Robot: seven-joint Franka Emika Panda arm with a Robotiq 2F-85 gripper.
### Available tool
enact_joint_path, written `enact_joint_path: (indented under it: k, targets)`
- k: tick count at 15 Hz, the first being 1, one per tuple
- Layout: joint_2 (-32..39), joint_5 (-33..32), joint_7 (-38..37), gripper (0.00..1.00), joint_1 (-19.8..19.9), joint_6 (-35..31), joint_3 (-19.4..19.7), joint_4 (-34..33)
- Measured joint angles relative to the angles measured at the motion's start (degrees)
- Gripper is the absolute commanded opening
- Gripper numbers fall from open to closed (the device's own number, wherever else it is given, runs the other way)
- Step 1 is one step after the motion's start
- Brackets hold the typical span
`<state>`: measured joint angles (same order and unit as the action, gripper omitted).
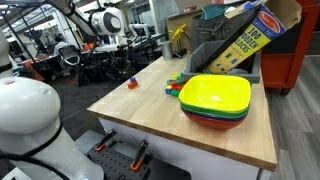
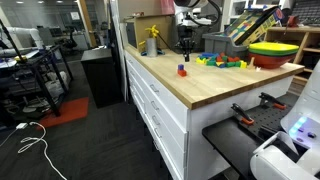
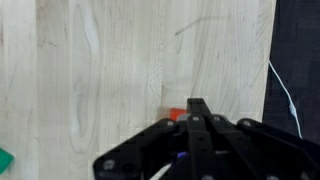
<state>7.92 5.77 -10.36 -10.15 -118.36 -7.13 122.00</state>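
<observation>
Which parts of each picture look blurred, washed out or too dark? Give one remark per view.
Wrist view: the gripper is near the lens and soft-edged, the wooden table pale and washed out. In an exterior view the white rounded object is a blurred foreground mass. In an exterior view the dark floor loses detail.

In the wrist view my hand point(image 3: 197, 106) covers most of the red block point(image 3: 174, 115) — only a sliver shows beside the fingertips, and I cannot tell whether they touch it. A green piece point(image 3: 4, 160) is cut off by the left edge. In an exterior view the red block point(image 1: 130, 82) is too small to judge its shape — and the blocks box point(image 1: 242, 44) runs past the top edge.
</observation>
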Motion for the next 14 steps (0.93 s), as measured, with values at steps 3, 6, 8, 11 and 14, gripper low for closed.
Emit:
enact_joint_path:
  k: [3, 6, 8, 11, 14]
  targets:
    - [-2.37, -0.88, 0.02, 0.00, 0.32, 0.65, 0.16, -0.84]
    - [-2.91, -5.00, 0.00, 0.34, 1.02, 0.08, 0.75, -4.76]
    - [-2.73, -7.81, -0.04, 0.49, 1.50, 0.15, 1.08, -7.80]
    - [-2.30, -11.72, -0.28, 0.71, 1.94, 2.12, 1.41, -11.55]
    - [-1.65, -12.72, -0.40, 0.93, 2.28, 5.65, 1.91, -13.94]
